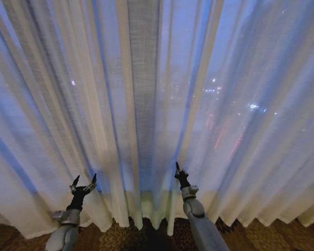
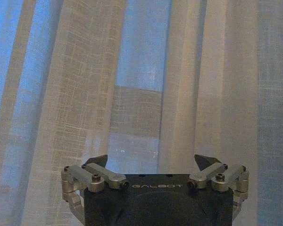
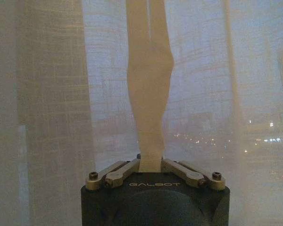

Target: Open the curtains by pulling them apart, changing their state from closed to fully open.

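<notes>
- Curtains [image 1: 146, 104]: two sheer pleated panels hanging closed across the window, hems at the carpet [image 1: 141, 238]. City lights visible through the fabric. No gap at the centre yet.
- Right gripper [image 1: 177, 170]: raised at the inner edge of the right panel, just right of the centre seam. Right wrist view: a fabric fold [image 3: 150, 94] runs down into the gripper [image 3: 150, 165], with the finger links drawn in on both sides. Judged clenched on that fold.
- Left gripper [image 1: 84, 182]: low, in front of the left panel, well left of the seam. Fingers spread apart, nothing between them; left wrist view shows the tips [image 2: 205, 162] short of the cloth. Released.
- Step in hand: acquiring grasps. Right side appears secured, left side not yet.
- Next move req'd (judgement): left arm must advance into a pleat near the panel's inner edge and close on it; then both arms pull outward, opposite dirs.
- Risk: thin fabric may slip from the pinch under a lateral pull.
</notes>
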